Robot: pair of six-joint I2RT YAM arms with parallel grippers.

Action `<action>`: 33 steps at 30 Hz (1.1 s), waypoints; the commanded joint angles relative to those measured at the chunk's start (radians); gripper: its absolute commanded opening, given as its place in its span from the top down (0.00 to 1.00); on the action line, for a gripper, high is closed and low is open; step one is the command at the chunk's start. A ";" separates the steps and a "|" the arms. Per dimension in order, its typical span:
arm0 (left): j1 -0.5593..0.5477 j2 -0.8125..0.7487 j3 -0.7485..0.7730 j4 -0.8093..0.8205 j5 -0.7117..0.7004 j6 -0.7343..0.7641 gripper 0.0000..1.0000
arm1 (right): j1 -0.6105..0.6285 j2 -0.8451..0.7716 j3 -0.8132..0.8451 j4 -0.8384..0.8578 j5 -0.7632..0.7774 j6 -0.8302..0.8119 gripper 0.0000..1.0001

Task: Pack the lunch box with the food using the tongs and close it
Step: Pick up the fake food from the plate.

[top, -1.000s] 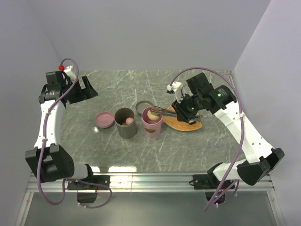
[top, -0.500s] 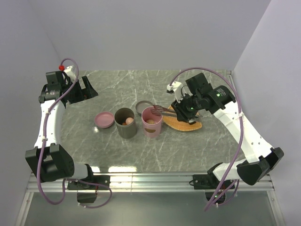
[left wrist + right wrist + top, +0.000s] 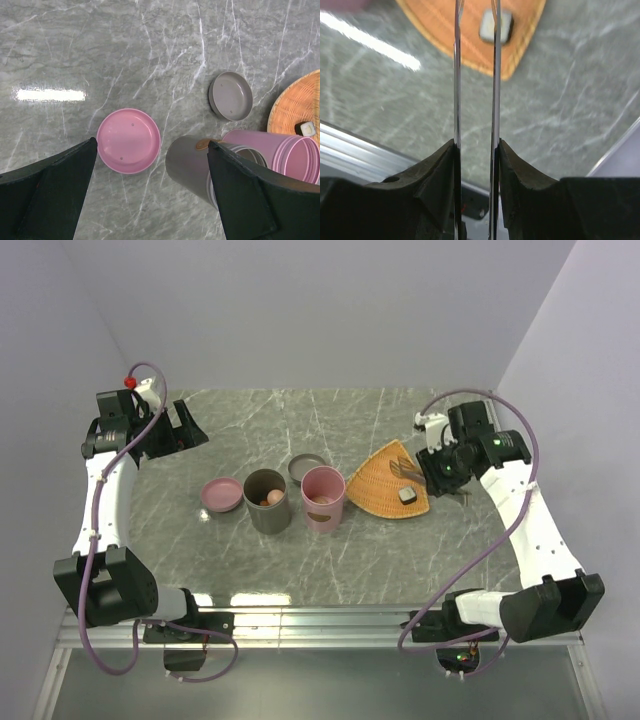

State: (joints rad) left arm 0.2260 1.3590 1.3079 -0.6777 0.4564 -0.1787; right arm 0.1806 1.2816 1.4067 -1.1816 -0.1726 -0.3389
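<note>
The lunch box stands mid-table as two open tubs: a grey tub with orange-brown food inside, and a pink tub with a beige piece in it. Their pink lid and grey lid lie beside them. My right gripper is shut on the tongs, whose tips hang slightly apart over the orange woven tray. A dark-sided block with a whitish top lies on that tray. My left gripper hangs open and holds nothing.
The right wall runs close behind my right arm. A metal rail borders the table's near edge. Both lids lie flat next to the tubs.
My right gripper has swung the tongs from above the pink tub back right over the tray. The beige ball left the tongs and dropped into the pink tub. Left arm unmoved.
</note>
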 commanded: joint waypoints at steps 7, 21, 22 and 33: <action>0.004 0.003 0.027 0.027 0.044 -0.004 0.01 | -0.026 -0.074 -0.163 0.019 0.157 0.004 0.53; 0.006 0.000 0.013 0.030 0.028 0.001 0.01 | -0.024 -0.039 -0.166 0.030 0.151 0.023 0.48; 0.007 0.003 0.016 0.029 0.028 0.001 0.01 | -0.024 -0.033 -0.166 0.031 0.150 0.024 0.48; 0.006 0.000 0.016 0.029 0.024 0.004 0.01 | 0.002 -0.001 -0.156 0.024 0.143 0.018 0.46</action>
State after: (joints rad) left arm 0.2268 1.3594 1.3075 -0.6758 0.4736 -0.1787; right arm 0.1699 1.2724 1.2228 -1.1748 -0.0273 -0.3256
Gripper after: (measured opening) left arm 0.995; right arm 0.539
